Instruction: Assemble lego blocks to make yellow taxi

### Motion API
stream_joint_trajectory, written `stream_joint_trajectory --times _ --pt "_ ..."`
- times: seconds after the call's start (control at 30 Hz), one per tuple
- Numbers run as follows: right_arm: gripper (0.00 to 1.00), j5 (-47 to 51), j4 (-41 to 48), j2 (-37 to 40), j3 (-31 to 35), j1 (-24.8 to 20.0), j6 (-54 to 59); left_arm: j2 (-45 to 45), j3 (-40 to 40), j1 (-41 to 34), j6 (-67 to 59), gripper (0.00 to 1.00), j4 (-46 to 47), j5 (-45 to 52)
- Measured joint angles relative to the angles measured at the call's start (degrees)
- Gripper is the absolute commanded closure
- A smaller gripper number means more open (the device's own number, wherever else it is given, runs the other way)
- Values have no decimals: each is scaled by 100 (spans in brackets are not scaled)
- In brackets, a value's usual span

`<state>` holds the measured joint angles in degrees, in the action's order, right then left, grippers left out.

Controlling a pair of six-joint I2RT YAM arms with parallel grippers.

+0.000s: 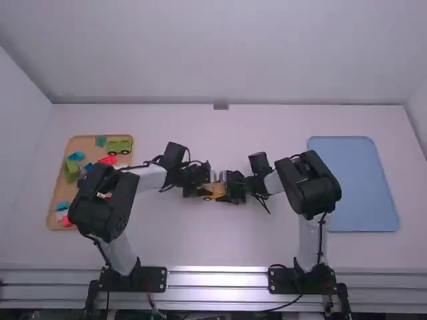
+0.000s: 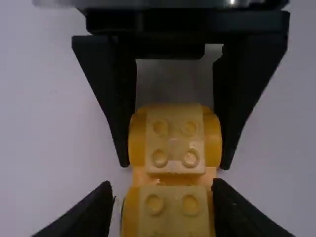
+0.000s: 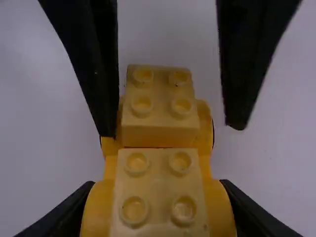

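Near the table's middle, the yellow car [image 1: 215, 189] lies between my left gripper [image 1: 204, 189] and my right gripper [image 1: 229, 189]. Two pale yellow studded bricks sit in line on its orange-yellow base, with rounded fenders beside them. In the right wrist view my right gripper [image 3: 157, 210] is shut on the fenders of the near end of the car [image 3: 160, 192]. Around the other end, in the left wrist view, stands my left gripper [image 2: 165, 200], open, with a gap beside one finger and the car [image 2: 174, 212] between its fingers. The car's underside is hidden.
A wooden tray [image 1: 52, 215] at the left holds several loose blocks and a green vehicle [image 1: 120, 146]. The left arm passes over part of this tray. At the right lies a blue tray [image 1: 357, 183], close beside the right arm.
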<state>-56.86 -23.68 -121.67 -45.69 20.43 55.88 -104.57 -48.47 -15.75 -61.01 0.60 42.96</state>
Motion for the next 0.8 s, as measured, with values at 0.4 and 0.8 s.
stream_joint_trajectory --times 0.4,0.8 --pt "48 -17 26 0 0 -2 2 59 -87 0 13 53 702 208" --pt "47 -20 31 2 0 20 0 608 -450 -2 -2 71 1381 -566"
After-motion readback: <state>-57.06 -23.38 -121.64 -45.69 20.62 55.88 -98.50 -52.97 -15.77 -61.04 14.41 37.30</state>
